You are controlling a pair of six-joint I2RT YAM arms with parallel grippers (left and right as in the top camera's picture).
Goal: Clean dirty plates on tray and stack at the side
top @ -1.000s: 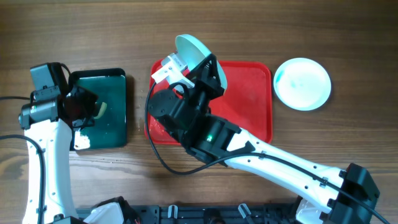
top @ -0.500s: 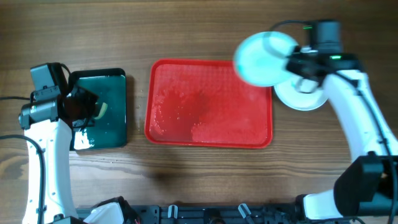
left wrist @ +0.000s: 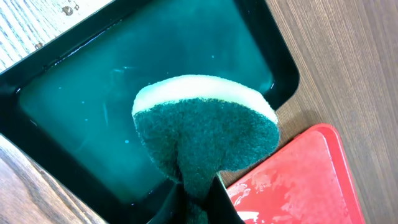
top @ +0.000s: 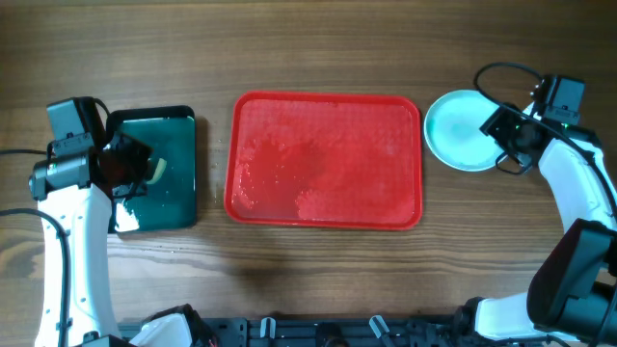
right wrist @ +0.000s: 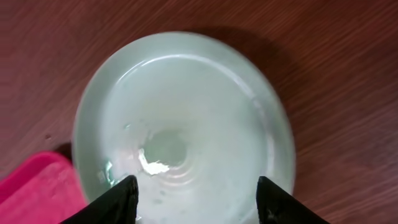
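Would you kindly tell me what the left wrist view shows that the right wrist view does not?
Only the left wrist view shows the left gripper shut on a sponge with a green scouring face, held over the dark green tray. Only the right wrist view shows the pale cyan plate resting on another plate, with the right gripper open above it, one finger at each side of the frame's bottom edge. Both views show a corner of the red tray and the table's wood.
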